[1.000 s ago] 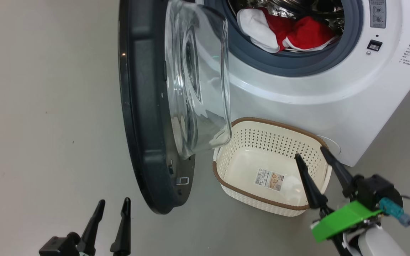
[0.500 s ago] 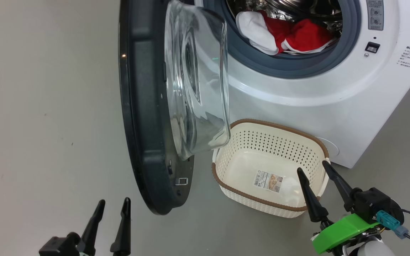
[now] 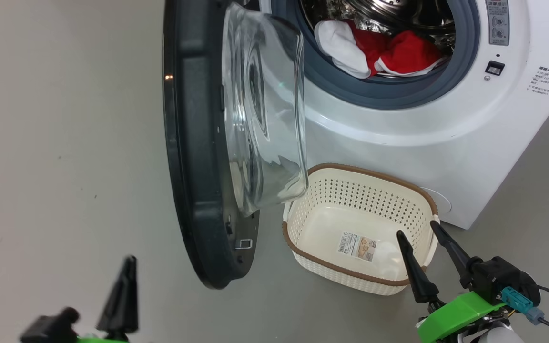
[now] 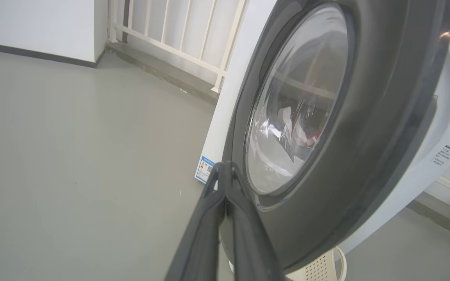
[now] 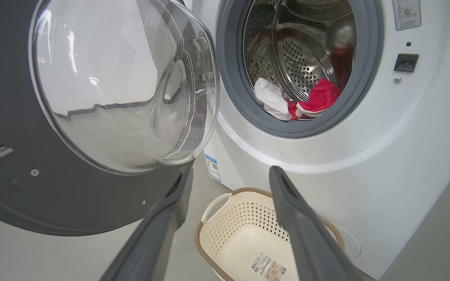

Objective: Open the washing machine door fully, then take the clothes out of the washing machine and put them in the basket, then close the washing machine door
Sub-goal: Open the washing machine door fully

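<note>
The washing machine door (image 3: pixel 193 143) stands swung out at centre left of the head view, black rim edge-on. Its glass bowl's lower edge overlaps the upper-left rim of the basket (image 3: pixel 370 170), which sits low in the frame just before the washing machine (image 3: pixel 422 143). The clothes (image 3: pixel 389 50) lie in the drum mouth, top right. The right gripper (image 3: pixel 415 229), jaws spread, hovers at the basket's right edge. The left gripper (image 3: pixel 129 267), fingers pressed together on nothing, is at lower left over bare floor (image 3: pixel 65 143).

The left gripper (image 3: pixel 129 262) is blurred, and the gasket (image 3: pixel 331 81) perhaps hides part of the clothes (image 3: pixel 398 50).
</note>
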`<state>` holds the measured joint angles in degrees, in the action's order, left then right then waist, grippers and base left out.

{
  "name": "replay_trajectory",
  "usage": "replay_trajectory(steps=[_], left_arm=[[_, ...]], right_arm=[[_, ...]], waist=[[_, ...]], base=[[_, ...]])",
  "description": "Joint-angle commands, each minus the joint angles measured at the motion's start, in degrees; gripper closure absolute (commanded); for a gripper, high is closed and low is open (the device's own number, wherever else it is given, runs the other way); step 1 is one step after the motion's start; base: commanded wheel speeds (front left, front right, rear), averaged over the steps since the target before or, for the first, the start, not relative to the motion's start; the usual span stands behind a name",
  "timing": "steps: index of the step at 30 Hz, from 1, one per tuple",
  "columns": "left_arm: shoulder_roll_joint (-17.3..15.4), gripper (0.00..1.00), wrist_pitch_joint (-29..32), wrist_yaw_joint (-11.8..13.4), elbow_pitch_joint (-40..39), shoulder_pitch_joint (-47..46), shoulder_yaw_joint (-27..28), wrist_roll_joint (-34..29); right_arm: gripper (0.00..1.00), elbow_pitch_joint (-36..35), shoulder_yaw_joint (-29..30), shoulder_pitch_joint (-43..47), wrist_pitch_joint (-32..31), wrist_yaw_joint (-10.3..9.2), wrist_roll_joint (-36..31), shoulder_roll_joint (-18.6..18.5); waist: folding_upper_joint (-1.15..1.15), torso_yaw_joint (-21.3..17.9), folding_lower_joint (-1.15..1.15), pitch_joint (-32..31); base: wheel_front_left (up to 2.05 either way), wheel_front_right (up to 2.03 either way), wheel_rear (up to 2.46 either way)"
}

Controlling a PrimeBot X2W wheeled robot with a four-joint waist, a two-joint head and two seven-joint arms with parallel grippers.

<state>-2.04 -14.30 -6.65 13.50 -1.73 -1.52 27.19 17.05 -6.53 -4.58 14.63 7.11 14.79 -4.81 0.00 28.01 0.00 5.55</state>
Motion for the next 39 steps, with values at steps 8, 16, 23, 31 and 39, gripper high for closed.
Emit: replay_trajectory(steps=[8, 16, 23, 31, 39], left_arm=[[-0.8, 1.00, -0.7, -0.1, -13.3, -5.4, 6.9, 3.2], [-0.8, 1.00, -0.7, 0.3, -27.4, -5.9, 1.6, 3.9], [-0.8, 1.00, -0.7, -0.1, -28.9, -3.2, -15.3, 0.1], [-0.8, 1.00, -0.7, 0.5, -16.7, -2.9, -19.1, 2.6], [-0.8, 1.00, -0.7, 1.1, -7.6, -5.1, -16.1, 5.8]], right_arm=[[0.00, -1.5, -1.2, -0.1, 0.4, 0.37, -0.3, 0.3], [0.00, -1.8, -1.3, -0.1, 0.4, 0.37, -0.4, 0.3], [0.00, -2.1, -1.4, -0.1, 0.4, 0.37, -0.4, 0.5], [0.00, -2.6, -1.2, -0.3, 0.4, 0.37, -0.6, 0.7], [0.00, -2.8, -0.9, 0.0, 0.4, 0.37, -0.7, 0.9]], waist=[[0.00, 0.0, 0.00, -0.1], [0.00, -0.3, 0.00, 0.0], [0.00, -1.2, 0.00, 0.4], [0.00, -2.6, 0.00, 0.8], [0.00, -3.0, 0.00, 0.8]], base=[[0.00, 0.00, 0.00], [0.00, 0.00, 0.00], [0.00, 0.00, 0.00], [0.00, 0.00, 0.00], [0.00, 0.00, 0.00]])
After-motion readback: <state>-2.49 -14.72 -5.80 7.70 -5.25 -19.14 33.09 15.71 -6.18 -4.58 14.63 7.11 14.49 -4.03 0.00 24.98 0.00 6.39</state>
